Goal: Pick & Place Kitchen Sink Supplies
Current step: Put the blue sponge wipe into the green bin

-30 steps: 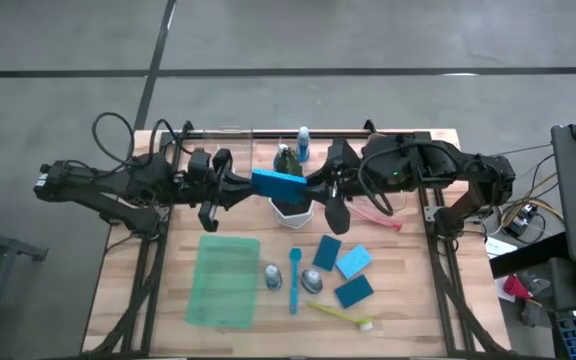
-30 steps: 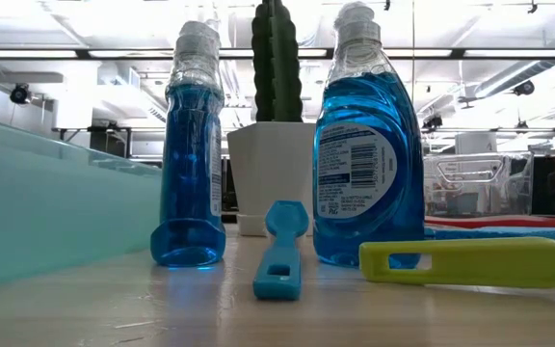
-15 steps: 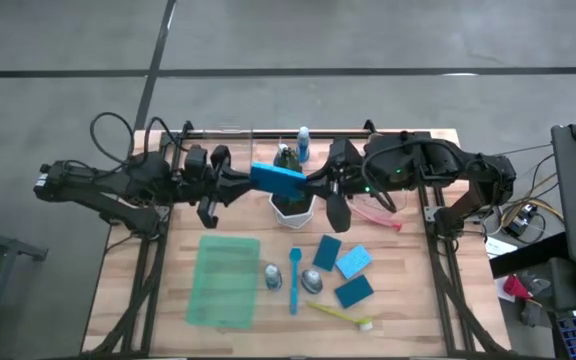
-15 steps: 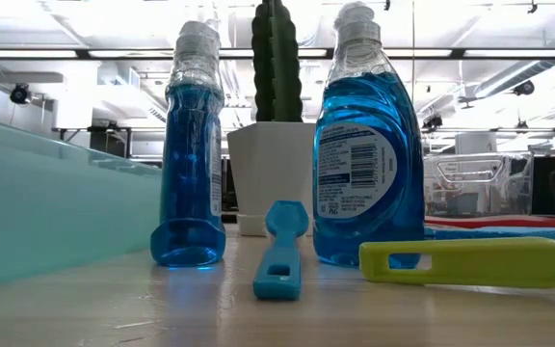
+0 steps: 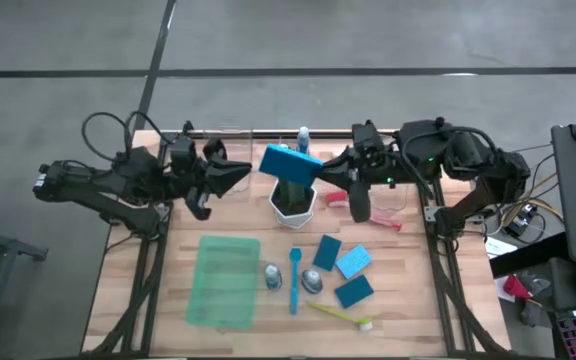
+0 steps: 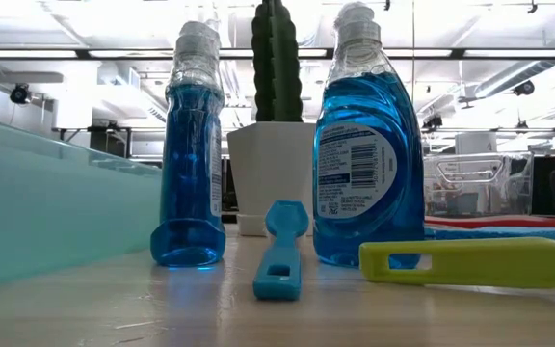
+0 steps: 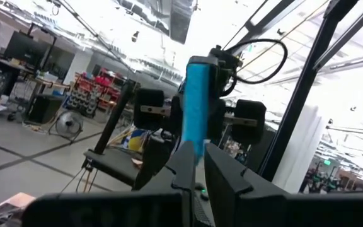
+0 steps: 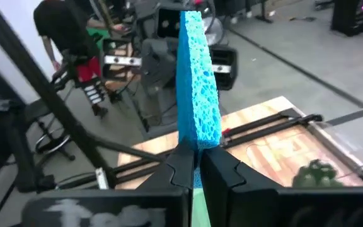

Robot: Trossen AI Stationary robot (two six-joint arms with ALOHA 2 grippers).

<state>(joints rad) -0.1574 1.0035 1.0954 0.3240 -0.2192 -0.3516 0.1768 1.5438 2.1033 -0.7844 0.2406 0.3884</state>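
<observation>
I'm reading this as a mid-air sponge transfer that has gone to the right arm. Landmark is the cactus pot [image 5: 292, 203], back centre of the table [image 5: 183, 338]. Left of the pot: the left gripper [image 5: 230, 176] is extended level toward it, empty as far as I can tell, tips close together in its wrist view, clear of the sponge. Nearer the front and left of the pot, the green tray [image 5: 223, 281] lies flat, nothing on it. Directly above the pot: the blue sponge [image 5: 291, 164], tilted, held on edge by the right gripper [image 5: 326, 176], which reaches in from the pot's right; its wrist view shows both fingers pinching the sponge's lower edge. Held high, I'd guess, to stay clear of the cactus while carrying. Behind the pot, one small bottle [image 5: 303, 141] stands at the back rail. In front of the pot: two more bottles [image 5: 273, 276], a blue brush [image 5: 294, 278] between them, three sponges [image 5: 353, 262] to their right, a yellow brush [image 5: 340, 315] nearest the front edge. Right of the pot, a pink brush [image 5: 380, 219] lies under the right arm. Most supplies not yet moved, so I judge we're early in the task.
</observation>
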